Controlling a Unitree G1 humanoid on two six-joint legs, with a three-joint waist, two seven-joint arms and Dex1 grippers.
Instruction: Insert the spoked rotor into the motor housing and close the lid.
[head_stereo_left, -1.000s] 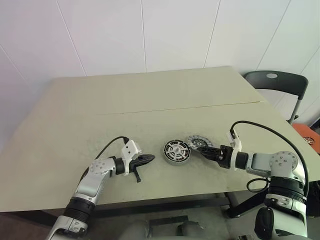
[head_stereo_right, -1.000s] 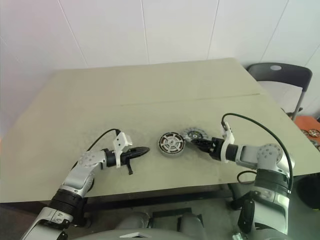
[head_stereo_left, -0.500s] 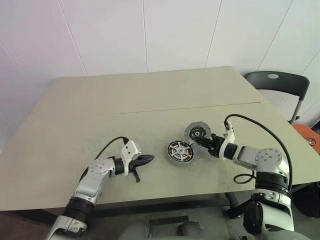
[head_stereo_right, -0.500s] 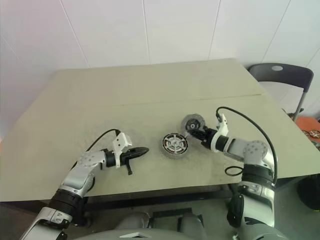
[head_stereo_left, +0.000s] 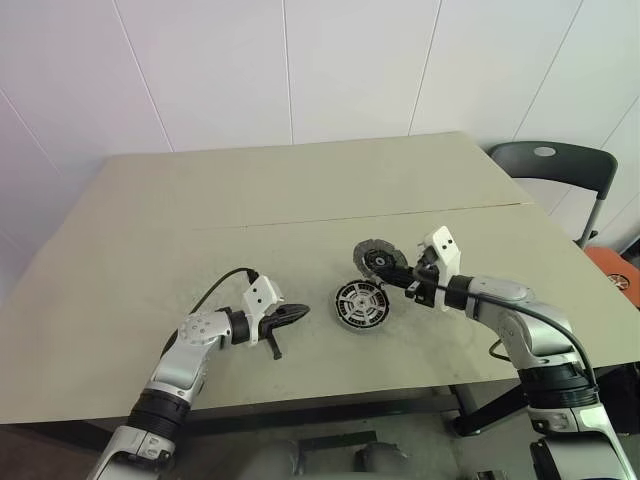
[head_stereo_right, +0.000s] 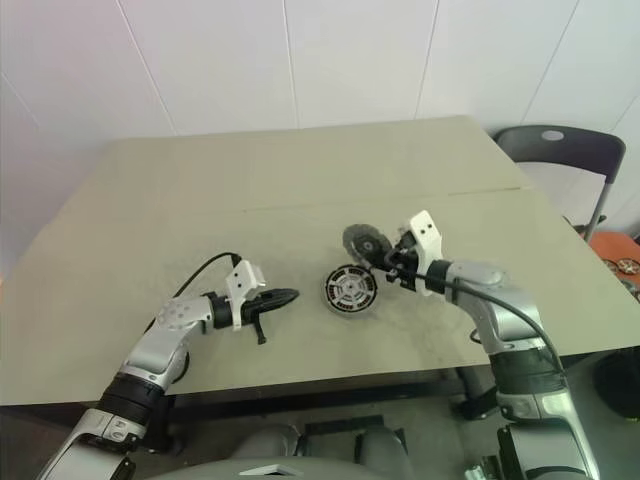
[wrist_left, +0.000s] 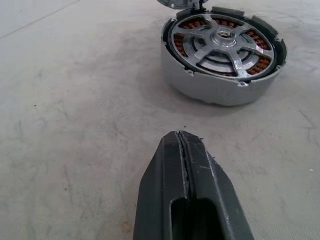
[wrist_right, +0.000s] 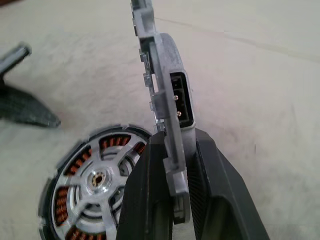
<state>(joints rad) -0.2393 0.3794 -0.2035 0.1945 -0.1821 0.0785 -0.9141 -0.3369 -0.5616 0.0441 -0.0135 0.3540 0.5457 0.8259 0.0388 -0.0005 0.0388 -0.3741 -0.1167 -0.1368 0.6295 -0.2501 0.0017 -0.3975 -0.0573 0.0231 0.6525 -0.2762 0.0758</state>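
The motor housing (head_stereo_left: 360, 303) lies flat on the table's middle, copper windings showing in the left wrist view (wrist_left: 223, 50). The spoked rotor (wrist_left: 227, 42), with silver spokes and a dark rim, sits inside it. My right gripper (head_stereo_left: 398, 277) is shut on the lid (head_stereo_left: 375, 258), a light-grey disc held on edge just above and behind the housing. In the right wrist view the lid (wrist_right: 165, 75) stands upright between the fingers (wrist_right: 145, 185). My left gripper (head_stereo_left: 296, 317) is shut and empty, resting low to the left of the housing and pointing at it.
A seam (head_stereo_left: 300, 222) crosses the beige table behind the parts. A dark chair (head_stereo_left: 552, 165) stands past the table's back right corner, with an orange object (head_stereo_left: 620, 272) at the right edge. The table's near edge (head_stereo_left: 330, 400) runs below both arms.
My right gripper closed on the lid, which lay flat to the right of the housing. It lifted the lid, rolled it onto its edge and carried it left towards the housing. The left arm stayed still.
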